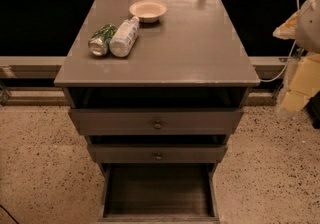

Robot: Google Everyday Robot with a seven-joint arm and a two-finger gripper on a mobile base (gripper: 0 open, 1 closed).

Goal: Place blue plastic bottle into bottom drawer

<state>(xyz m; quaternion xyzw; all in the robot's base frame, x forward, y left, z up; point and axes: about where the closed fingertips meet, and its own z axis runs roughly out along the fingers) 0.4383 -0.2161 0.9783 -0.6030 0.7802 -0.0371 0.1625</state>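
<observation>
The blue plastic bottle [124, 37] lies on its side on the back left of the grey cabinet top [190, 48], white cap pointing toward the back. A green patterned can [102, 39] lies touching its left side. The bottom drawer [159, 190] is pulled wide open at the foot of the cabinet, its dark plank interior bare. My gripper [296, 88] shows as a blurred yellowish shape at the right edge of the view. It is beside the cabinet's right front corner, far from the bottle, and nothing shows in it.
A cream bowl [148, 10] stands on the cabinet top just behind the bottle. The two upper drawers with round knobs [157, 124] are pulled out slightly. A railing and dark wall run behind the cabinet. Speckled floor lies on both sides.
</observation>
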